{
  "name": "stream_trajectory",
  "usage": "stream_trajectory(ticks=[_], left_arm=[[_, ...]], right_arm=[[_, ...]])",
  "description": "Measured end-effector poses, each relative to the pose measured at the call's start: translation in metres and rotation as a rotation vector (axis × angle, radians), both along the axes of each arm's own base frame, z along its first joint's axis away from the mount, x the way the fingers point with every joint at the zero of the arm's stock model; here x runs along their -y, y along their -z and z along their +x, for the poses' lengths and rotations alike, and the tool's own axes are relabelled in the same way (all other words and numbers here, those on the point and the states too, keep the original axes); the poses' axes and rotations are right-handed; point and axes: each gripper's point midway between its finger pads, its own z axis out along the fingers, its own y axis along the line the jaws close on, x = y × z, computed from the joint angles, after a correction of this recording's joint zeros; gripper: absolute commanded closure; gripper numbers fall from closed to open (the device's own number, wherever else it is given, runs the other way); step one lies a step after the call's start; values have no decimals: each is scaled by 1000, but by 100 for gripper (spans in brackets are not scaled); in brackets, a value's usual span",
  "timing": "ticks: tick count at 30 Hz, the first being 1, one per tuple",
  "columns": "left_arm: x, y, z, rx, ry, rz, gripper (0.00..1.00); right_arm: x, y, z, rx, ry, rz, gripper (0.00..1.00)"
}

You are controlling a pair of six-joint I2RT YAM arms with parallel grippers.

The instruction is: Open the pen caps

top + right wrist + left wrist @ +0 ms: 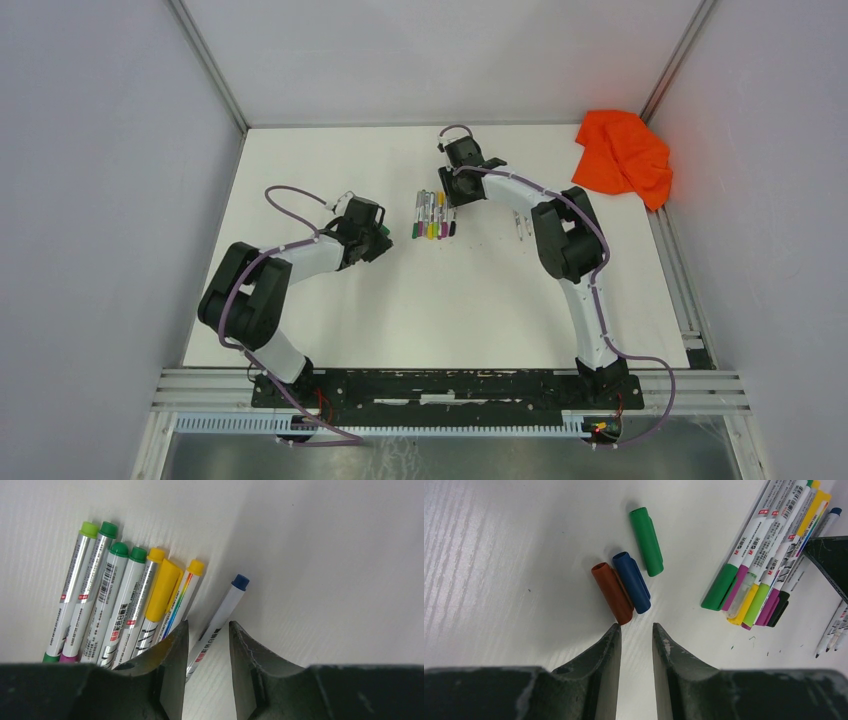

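Observation:
Three loose pen caps lie on the table in the left wrist view: green (646,541), blue (631,582) and red-brown (612,593). My left gripper (636,629) is open and empty, its tips just short of the red-brown cap. A row of capped pens (764,555) lies to their right, and also shows from above (432,215). My right gripper (207,627) is open over the far end of the row (115,585). A white pen with a blue end (222,612) lies on the table between its jaws, untouched. A yellow cap (162,590) sits beside it.
An orange cloth (622,155) lies at the back right corner. A few thin uncapped pens (522,225) lie right of the row, under the right arm. My right gripper's finger (831,560) shows at the right edge of the left wrist view. Walls close in the table.

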Motion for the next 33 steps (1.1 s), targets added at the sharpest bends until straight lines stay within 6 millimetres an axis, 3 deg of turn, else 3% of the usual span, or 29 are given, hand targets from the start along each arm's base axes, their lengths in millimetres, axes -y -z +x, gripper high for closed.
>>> stream_trajectory(ticks=[15, 28, 33], left_arm=[[-2, 0, 1, 5, -7, 12, 65], [-2, 0, 1, 5, -7, 12, 65], [-2, 0, 1, 6, -6, 10, 60]], right_arm=[[9, 2, 4, 28, 27, -55, 67], [7, 3, 8, 59, 30, -43, 83], [9, 3, 7, 68, 36, -42, 96]])
